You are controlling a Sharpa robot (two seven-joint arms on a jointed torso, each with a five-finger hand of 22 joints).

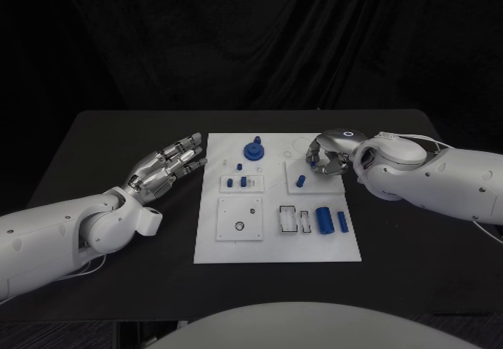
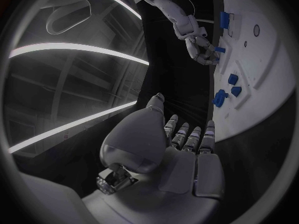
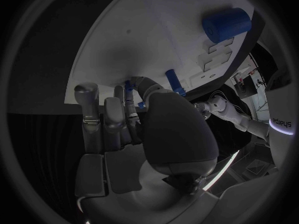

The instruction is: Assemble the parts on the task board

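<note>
Nearest the camera in the head view, lower centre of the frame: smooth white rectangular task board flat on the matte black table. Set into its near half, a raised square white plate with a small round hole, and just right of it a pair of narrow rectangular slots. Right of those, a stubby glossy blue cylinder part lying on its side, with a thinner blue rod just beside it near the board's right edge.

Middle of the frame: two small blue block parts seated on a small white plate, and a short blue peg on the neighbouring square plate to the right. Seen in the left wrist view as chunky blue lumps on the pale board.

At the frame's left, the silver segmented left hand on its white arm, hovering beside the board's left edge, fingers stretched out and apart, grasping nothing; same spread, empty pose in its own wrist view.

At the upper right, the silver right hand over the board's far right corner, fingers curled down toward the surface near the short peg. In the right wrist view, fingertips close to slim blue pins; cannot tell whether anything is pinched.

Farthest back, top centre of the board: a round blue gear-like part lying flat on the board.
</note>
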